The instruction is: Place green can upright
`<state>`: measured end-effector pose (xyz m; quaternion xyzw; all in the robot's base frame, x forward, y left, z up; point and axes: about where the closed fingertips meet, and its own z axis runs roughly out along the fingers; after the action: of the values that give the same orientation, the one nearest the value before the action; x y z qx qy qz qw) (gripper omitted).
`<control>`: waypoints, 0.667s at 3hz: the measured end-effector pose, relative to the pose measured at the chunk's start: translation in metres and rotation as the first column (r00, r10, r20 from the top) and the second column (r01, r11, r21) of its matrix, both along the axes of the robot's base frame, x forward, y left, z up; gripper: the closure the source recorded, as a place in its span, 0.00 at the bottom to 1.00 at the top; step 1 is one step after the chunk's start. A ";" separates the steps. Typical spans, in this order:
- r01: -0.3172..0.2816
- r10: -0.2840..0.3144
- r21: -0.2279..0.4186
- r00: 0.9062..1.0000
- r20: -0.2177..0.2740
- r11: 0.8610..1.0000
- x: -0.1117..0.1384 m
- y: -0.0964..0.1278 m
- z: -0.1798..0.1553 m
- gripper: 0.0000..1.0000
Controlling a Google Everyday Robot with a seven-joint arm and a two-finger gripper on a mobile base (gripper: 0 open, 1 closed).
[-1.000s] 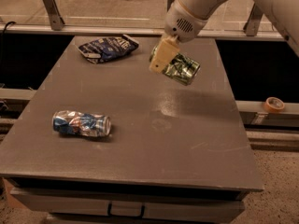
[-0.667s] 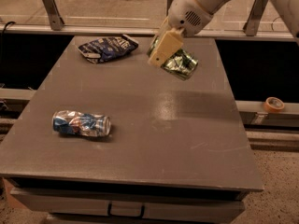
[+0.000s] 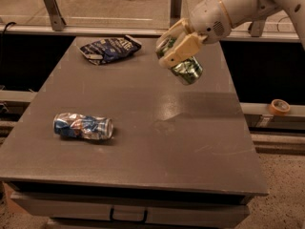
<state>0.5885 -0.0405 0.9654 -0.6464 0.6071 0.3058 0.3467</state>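
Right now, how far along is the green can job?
Done: the gripper is shut on the green can, which is lifted off the table.
In hand: the can hangs tilted in the air over the table's far right part.
Left: turn it upright, set it down on the table, then let go.
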 end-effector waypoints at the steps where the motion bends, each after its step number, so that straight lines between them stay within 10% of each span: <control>1: -0.020 0.021 0.157 1.000 -0.001 0.987 0.002 -0.017 -0.003 1.00; 2: -0.031 0.029 0.289 1.000 0.012 0.957 0.003 -0.033 -0.008 1.00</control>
<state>0.5912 -0.0731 0.9577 -0.5991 0.5445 0.3941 0.4350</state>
